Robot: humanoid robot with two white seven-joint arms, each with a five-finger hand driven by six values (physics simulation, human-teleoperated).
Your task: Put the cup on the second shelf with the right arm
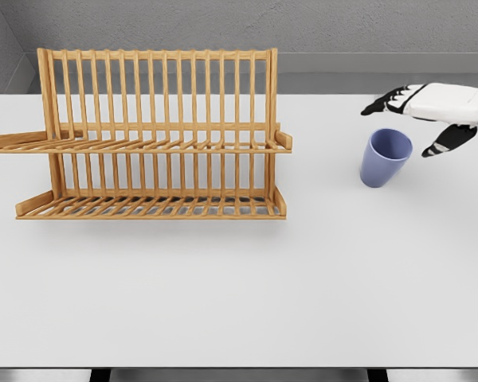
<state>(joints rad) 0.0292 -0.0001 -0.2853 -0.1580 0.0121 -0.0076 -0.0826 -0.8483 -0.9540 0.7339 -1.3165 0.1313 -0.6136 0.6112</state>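
So you have a wide white table [239, 302] in front of you, and on its left half stands the wooden dish rack [155, 135], upright, with two slatted shelves: an upper one [143, 146] running across its middle and a lower one [151, 207] near the table surface. Both shelves look bare.

Well apart from the rack, on the right side of the table, sits the blue cup [385, 157], upright with its mouth open to the top and tilted a little in this view. It rests on the table, not yet lifted.

Your right hand [430, 111] comes in from the right edge and hovers just above and behind the cup's rim. Its fingers [386, 102] are spread and relaxed, and the thumb [448, 141] hangs down beside the cup on the right; nothing is held, and I cannot tell whether the thumb touches the cup wall.

I judge you are at the reach step, before any grasp. Next you need to bring the hand down so fingers and thumb sit on opposite sides of the cup, close on it, lift clear, then carry it left to the second shelf. The left arm is out of sight.
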